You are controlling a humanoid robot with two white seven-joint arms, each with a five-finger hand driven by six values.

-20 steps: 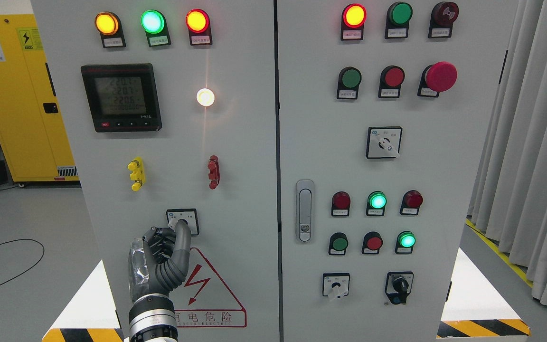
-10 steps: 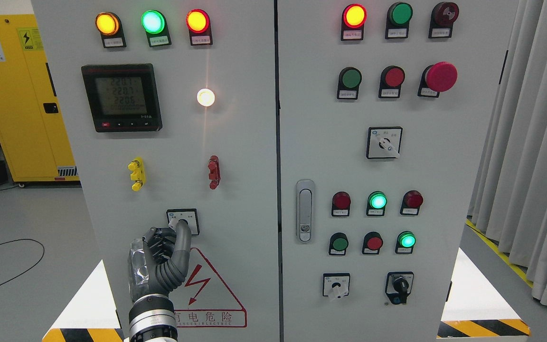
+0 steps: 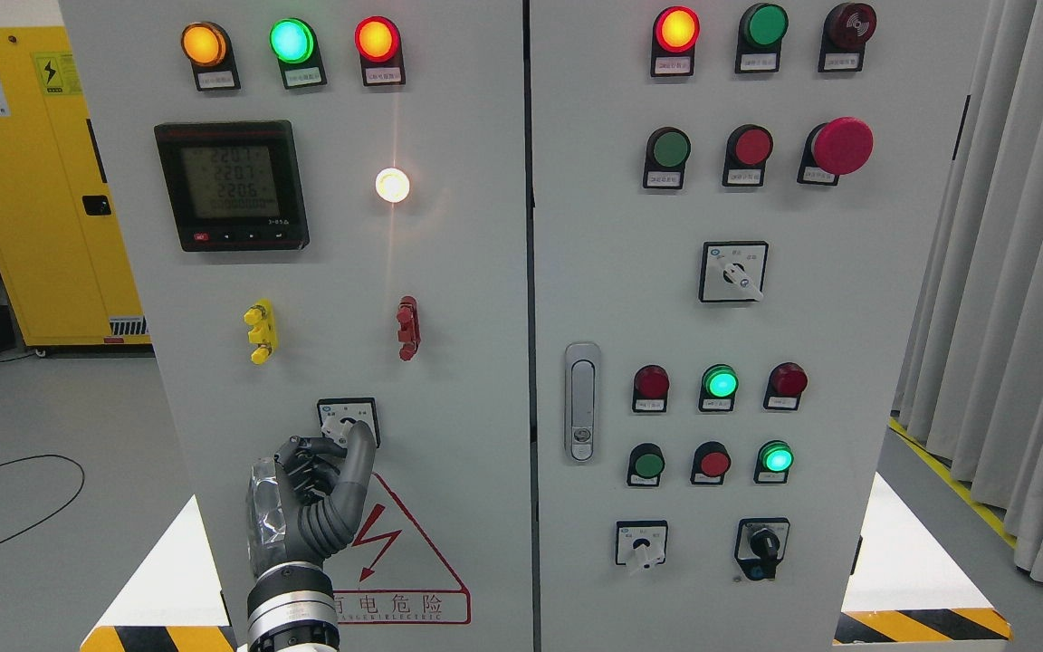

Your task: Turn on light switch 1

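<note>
The left hand [image 3: 318, 493] is reaching up with fingers curled, one fingertip touching the small switch [image 3: 349, 422] low on the left cabinet door [image 3: 322, 272]. The knob is looking small, stiff and smooth; pinching its sides is probably best.

An industrial electrical room or training lab. A grey control cabinet [image 3: 521, 272] carries indicator lamps [image 3: 291, 41], a digital meter [image 3: 232, 186] and rotary switches [image 3: 732, 272]. A yellow safety cabinet [image 3: 42, 181] stands behind, with hazard striping [image 3: 920, 625] on the floor.
</note>
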